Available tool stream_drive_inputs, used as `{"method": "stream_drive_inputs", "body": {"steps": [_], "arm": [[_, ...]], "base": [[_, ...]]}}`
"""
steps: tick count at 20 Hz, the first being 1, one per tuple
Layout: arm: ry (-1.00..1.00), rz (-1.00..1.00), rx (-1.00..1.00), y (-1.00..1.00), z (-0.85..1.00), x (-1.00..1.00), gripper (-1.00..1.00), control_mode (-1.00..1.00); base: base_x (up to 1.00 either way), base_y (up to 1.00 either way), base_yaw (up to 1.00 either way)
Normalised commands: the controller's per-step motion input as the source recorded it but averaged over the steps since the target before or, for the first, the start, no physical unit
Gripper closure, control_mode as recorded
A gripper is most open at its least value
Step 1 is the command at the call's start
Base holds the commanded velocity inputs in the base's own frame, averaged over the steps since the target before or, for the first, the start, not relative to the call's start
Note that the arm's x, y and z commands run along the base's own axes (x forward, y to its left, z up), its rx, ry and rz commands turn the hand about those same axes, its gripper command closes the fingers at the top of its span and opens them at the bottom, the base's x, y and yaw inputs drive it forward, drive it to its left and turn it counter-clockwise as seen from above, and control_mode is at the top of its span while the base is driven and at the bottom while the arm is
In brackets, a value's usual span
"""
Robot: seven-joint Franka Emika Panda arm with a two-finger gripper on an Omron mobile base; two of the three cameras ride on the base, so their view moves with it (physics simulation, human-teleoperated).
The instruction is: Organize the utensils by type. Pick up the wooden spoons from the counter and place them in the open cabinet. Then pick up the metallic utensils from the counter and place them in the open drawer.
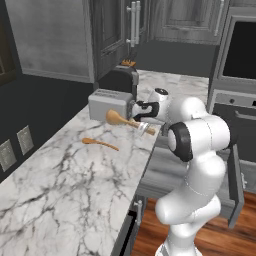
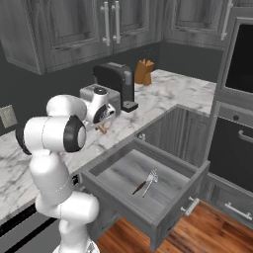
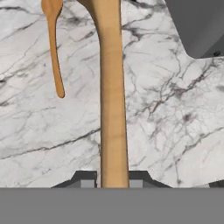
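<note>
In the left base view the gripper [image 1: 148,129] is closed on the handle of the larger wooden spoon [image 1: 121,120], which it holds just above the counter [image 1: 65,175] in front of a silver toaster [image 1: 109,104], while the slimmer wooden spoon [image 1: 99,143] lies flat on the marble nearby. In the right base view the open drawer [image 2: 163,223] juts out below the counter edge with a metallic utensil [image 2: 147,183] lying inside. In the hand view the spoon's handle runs up from between the two fingertips [image 3: 84,179], which touch it on either side, with the slimmer spoon lying apart on the counter to its left.
</note>
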Motion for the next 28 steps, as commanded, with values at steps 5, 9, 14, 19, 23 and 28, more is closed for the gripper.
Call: {"method": "stream_drive_inputs", "body": {"steps": [5,9,14,19,23,28], "arm": [[0.0,-0.16,0.0,-0.05,0.26,-0.54,1.0,-1.0],[0.0,-0.44,0.02,-0.32,0.29,-0.4,1.0,-1.0],[0.04,-0.46,0.05,-0.44,0.32,-0.4,1.0,-1.0],[0.0,-0.36,0.08,-0.36,0.29,-0.4,1.0,-1.0],[0.0,-0.33,0.11,-0.36,0.29,-0.28,1.0,-1.0],[0.0,-0.39,0.1,-0.34,0.25,-0.15,1.0,-1.0]], "base": [[0.0,0.0,0.0],[0.0,0.0,0.0],[0.0,0.0,0.0],[0.0,0.0,0.0],[0.0,0.0,0.0],[0.0,0.0,0.0]]}}
